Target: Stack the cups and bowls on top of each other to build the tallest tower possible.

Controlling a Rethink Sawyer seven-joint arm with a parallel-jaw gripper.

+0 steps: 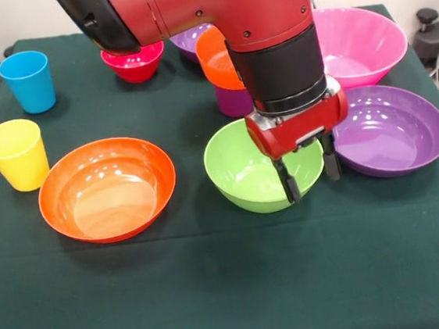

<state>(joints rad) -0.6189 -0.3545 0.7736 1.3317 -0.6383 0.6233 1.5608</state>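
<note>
Front view | your gripper point(309, 172) hangs mid-table, jaws apart astride the green bowl's point(248, 179) rim | wide orange bowl point(106, 189) towards the left edge.

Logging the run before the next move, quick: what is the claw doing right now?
Claw: open, holding nothing, its two fingers astride the near right rim of the green bowl.

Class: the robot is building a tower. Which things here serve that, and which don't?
Job: blue cup, yellow cup, purple cup, red bowl, small orange bowl, green bowl, wide orange bowl, near purple bowl, far purple bowl, pink bowl, gripper.
Not: black equipment at right edge.
</note>
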